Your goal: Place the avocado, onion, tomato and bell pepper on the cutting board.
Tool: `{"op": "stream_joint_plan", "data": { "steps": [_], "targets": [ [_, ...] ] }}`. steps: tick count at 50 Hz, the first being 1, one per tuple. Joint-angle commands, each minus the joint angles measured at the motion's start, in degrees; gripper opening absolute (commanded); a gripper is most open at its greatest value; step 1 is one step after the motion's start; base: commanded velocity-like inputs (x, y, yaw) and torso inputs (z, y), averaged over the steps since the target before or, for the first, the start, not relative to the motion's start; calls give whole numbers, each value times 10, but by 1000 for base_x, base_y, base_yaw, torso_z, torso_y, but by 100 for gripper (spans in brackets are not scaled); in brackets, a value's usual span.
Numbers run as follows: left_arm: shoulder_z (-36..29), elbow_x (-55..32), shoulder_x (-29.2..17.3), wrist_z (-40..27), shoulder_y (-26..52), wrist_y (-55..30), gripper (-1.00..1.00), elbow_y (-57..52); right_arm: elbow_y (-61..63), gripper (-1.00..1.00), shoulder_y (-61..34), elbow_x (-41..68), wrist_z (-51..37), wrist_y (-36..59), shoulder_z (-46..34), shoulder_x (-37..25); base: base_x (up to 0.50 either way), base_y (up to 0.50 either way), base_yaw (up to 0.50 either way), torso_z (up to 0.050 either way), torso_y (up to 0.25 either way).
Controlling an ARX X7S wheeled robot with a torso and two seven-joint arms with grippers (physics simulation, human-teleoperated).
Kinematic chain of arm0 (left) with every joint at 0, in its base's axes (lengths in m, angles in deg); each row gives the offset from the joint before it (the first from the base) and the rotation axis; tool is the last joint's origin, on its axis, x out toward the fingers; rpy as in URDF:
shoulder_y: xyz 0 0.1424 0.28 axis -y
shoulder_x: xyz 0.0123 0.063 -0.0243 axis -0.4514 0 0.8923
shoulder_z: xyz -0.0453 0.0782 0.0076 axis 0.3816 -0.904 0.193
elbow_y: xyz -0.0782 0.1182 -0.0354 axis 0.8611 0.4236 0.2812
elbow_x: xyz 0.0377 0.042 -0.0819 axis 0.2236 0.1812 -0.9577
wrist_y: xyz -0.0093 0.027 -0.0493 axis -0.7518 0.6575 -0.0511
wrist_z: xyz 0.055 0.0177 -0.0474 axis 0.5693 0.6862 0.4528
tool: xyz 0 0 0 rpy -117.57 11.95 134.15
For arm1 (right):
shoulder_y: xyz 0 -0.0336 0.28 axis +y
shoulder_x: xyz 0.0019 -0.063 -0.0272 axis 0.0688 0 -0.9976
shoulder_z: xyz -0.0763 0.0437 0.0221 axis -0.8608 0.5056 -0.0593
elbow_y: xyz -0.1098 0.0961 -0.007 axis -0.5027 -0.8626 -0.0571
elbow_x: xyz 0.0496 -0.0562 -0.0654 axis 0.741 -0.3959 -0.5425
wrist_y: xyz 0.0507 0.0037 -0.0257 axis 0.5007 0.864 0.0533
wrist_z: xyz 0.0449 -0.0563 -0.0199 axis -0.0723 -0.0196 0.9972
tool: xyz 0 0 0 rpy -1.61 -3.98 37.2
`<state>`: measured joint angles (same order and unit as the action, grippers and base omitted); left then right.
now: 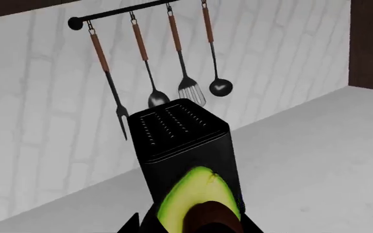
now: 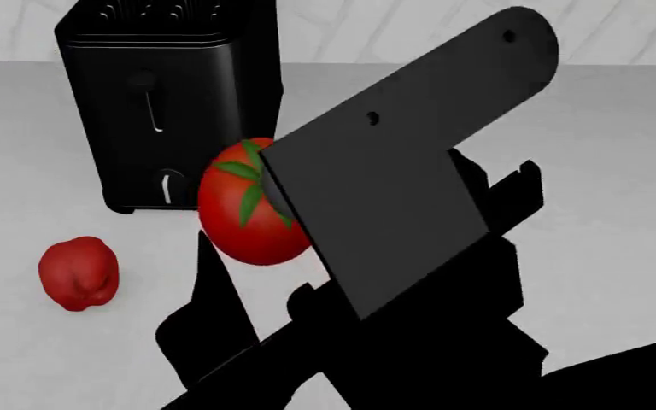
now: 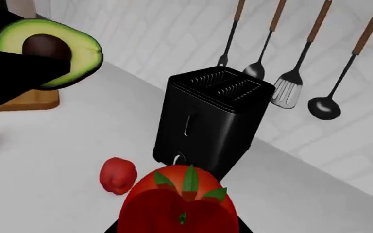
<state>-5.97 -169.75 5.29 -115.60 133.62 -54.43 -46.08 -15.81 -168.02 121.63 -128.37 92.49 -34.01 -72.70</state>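
Mostly hidden, right hand (image 3: 180, 228) clamps the tomato (image 2: 248, 205); left hand (image 1: 196, 225) clamps the avocado (image 1: 196, 201).

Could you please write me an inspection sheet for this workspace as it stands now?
Surface: white counter, mostly bare.
Job's things: avocado held aloft; tomato held aloft; pepper lying on the counter; board only partly visible, nothing seen on it.
Clutter: black toaster.
Grippers: left gripper holds the avocado; right gripper holds the tomato.
Cables: nothing seen.
Surroundings: white brick wall, utensil rail.
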Motion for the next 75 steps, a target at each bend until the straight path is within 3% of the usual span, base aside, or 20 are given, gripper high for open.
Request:
{"op": "stream_joint_plan", "data": {
  "steps": [1,42,51,75],
  "targets": [
    [35,1,-20,-7,-23,10,-100,-47,29,-100,-23,-9,-37,-26,40,-22,0,0,0,0,0],
    [25,-19,-27,-9,0,7,-100,-53,58,-100,-28,-1,-61,-36,32,-34,0,469,0,0,0],
    [25,-22,-28,-8,3,9,-100,-54,56,-100,-26,-7,-59,-34,29,-34,-354,462,0,0,1],
    [23,-28,-32,-15,1,14,-100,-65,69,-100,25,-55,-26,-35,40,-48,-13,498,0,1,0]
  ]
}}
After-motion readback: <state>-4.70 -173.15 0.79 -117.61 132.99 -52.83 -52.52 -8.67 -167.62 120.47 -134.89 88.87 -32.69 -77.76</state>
